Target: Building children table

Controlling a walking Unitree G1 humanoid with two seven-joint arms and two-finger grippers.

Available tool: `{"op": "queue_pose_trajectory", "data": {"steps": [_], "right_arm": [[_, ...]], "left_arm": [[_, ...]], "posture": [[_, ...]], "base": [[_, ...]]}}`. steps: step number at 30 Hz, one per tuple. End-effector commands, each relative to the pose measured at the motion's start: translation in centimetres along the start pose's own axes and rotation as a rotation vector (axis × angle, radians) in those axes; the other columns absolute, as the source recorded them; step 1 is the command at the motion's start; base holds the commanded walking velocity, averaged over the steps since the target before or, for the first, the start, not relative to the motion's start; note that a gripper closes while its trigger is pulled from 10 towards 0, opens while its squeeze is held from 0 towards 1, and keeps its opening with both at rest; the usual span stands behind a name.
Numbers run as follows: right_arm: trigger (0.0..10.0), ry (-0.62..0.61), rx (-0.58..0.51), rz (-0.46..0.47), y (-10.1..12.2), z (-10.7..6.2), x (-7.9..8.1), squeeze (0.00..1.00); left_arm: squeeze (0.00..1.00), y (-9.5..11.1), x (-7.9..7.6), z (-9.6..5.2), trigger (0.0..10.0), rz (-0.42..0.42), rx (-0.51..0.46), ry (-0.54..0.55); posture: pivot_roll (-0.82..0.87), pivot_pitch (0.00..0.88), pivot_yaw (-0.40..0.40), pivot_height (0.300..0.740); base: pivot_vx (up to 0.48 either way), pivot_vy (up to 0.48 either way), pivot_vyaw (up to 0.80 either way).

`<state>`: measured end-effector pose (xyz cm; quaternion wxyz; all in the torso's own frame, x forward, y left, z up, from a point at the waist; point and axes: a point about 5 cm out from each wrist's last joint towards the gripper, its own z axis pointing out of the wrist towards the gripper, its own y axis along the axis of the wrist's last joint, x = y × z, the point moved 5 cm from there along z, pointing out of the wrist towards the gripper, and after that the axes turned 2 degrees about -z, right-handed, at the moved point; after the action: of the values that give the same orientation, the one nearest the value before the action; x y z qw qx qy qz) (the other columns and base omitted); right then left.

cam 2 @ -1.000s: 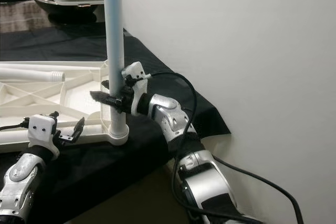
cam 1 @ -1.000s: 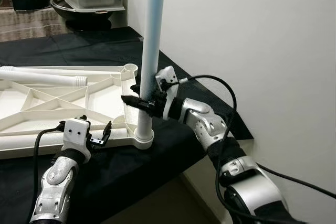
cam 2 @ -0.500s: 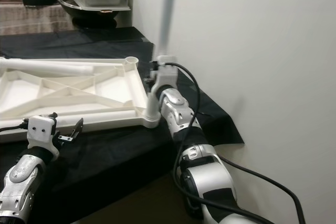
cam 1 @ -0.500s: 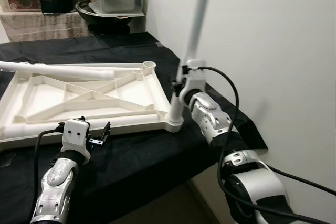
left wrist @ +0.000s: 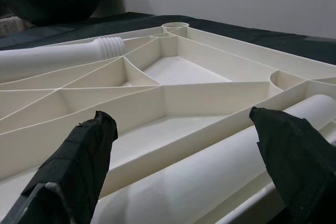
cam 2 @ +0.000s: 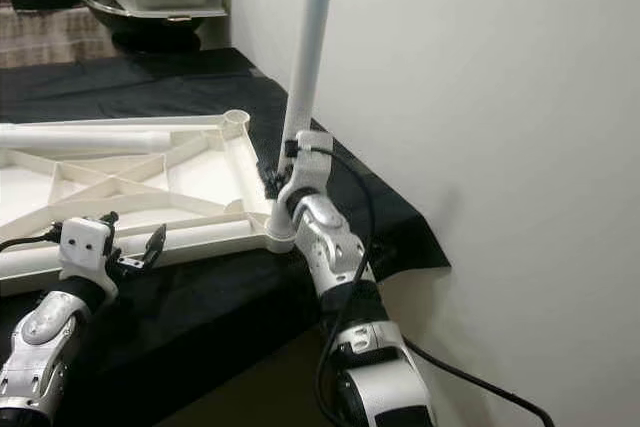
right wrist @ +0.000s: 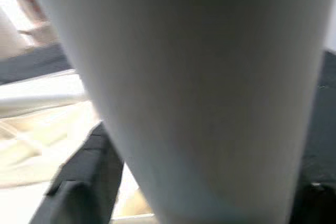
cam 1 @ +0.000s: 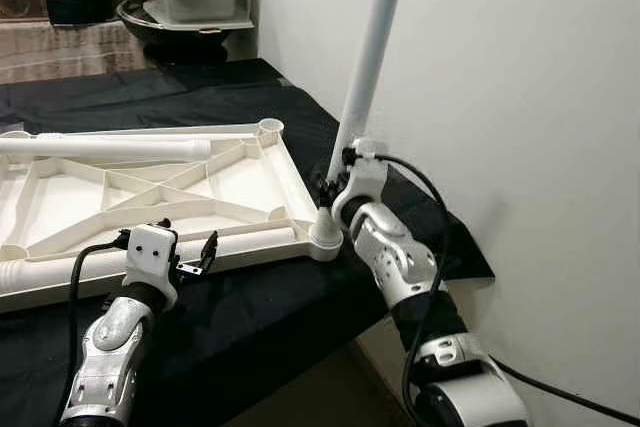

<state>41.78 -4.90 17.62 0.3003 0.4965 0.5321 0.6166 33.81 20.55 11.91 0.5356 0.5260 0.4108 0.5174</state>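
Children's tabletop lies upside down on the black-draped surface, by its right edge; one leg stands, tilted, in the near right corner socket, my right jaws clamped around its lower part; my left jaws gape wide and empty at the tabletop's near edge; three loose legs rest on the tabletop, unfitted; most assembly remains, I judge.
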Motion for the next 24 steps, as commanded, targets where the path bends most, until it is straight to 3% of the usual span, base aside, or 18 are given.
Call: {"op": "queue_pose_trajectory", "data": {"steps": [1,3,5,6,7,9,10,11,13,18,19,20,23,24], "right_arm": [[10.0,0.194,-0.078,0.004,2.8,-0.5,1.9,0.0],[10.0,0.45,-0.146,0.003,5.7,-1.7,3.9,0.0],[10.0,0.619,-0.162,0.014,6.9,-2.7,5.2,0.0],[10.0,0.619,-0.162,0.014,6.9,-2.7,5.2,0.0],[10.0,0.693,-0.164,-0.015,7.0,-3.2,5.9,0.0],[10.0,0.759,-0.159,-0.046,6.9,-3.5,6.5,0.0],[10.0,0.85,-0.139,-0.078,6.3,-4.1,7.4,0.0],[10.0,0.85,-0.139,-0.078,6.3,-4.1,7.4,0.0],[10.0,0.97,-0.095,-0.108,4.7,-4.9,9.1,0.0],[10.0,1.071,-0.019,-0.113,1.8,-5.8,11.1,0.0],[0.0,1.044,0.017,-0.118,0.8,-5.5,11.0,0.0],[0.0,1.044,0.017,-0.118,0.8,-5.5,11.0,0.0],[0.0,0.795,0.18,-0.154,-2.4,-3.0,8.4,0.0],[0.0,0.795,0.18,-0.154,-2.4,-3.0,8.4,0.0]], "left_arm": [[0.0,-0.4,-0.5,0.0,10.0,-0.014,0.006,-0.013],[0.0,-0.3,-0.4,0.1,10.0,-0.013,0.005,-0.012],[0.0,-0.3,-0.4,0.2,10.0,-0.011,0.004,-0.014],[0.0,-0.3,-0.4,0.2,10.0,-0.011,0.004,-0.014],[0.0,-0.3,-0.4,0.3,10.0,-0.011,0.003,-0.016],[0.0,-0.3,-0.6,0.4,10.0,-0.011,0.002,-0.018],[0.0,-0.2,-0.7,0.5,10.0,-0.011,0.0,-0.02],[0.0,-0.2,-0.7,0.5,10.0,-0.011,0.0,-0.02],[0.0,-0.2,-0.7,0.4,10.0,-0.011,-0.002,-0.019],[0.0,-0.3,-0.3,-0.1,10.0,-0.008,0.001,-0.004],[0.0,-0.3,-0.2,-0.2,10.0,-0.007,0.002,0.001],[0.0,-0.3,-0.2,-0.2,10.0,-0.007,0.002,0.001],[0.0,-0.3,0.0,-0.3,10.0,-0.004,0.005,0.005],[0.0,-0.3,0.0,-0.3,10.0,-0.004,0.005,0.005]], "posture": [[0.06,0.0,-0.135,0.74],[0.05,0.0,-0.135,0.74],[0.05,0.0,-0.135,0.74],[0.05,0.0,-0.135,0.74],[0.05,0.0,-0.135,0.74],[0.06,0.0,-0.141,0.74],[0.07,0.0,-0.145,0.74],[0.07,0.0,-0.145,0.74],[0.07,0.0,-0.145,0.74],[0.09,0.0,-0.166,0.74],[0.09,0.0,-0.166,0.74],[0.09,0.0,-0.166,0.74],[0.09,0.0,-0.163,0.74],[0.09,0.0,-0.163,0.74]], "base": [[0.0,0.0,0.0],[0.0,0.0,0.0],[0.0,0.0,0.0],[0.0,0.0,0.0],[0.0,0.0,0.0],[0.0,0.0,0.0],[0.0,0.0,0.0],[0.0,0.0,0.0],[0.0,0.0,0.0],[0.0,0.0,0.0],[0.0,0.0,0.0],[0.0,0.0,0.0],[0.0,0.0,0.0],[0.0,0.0,0.0]]}}
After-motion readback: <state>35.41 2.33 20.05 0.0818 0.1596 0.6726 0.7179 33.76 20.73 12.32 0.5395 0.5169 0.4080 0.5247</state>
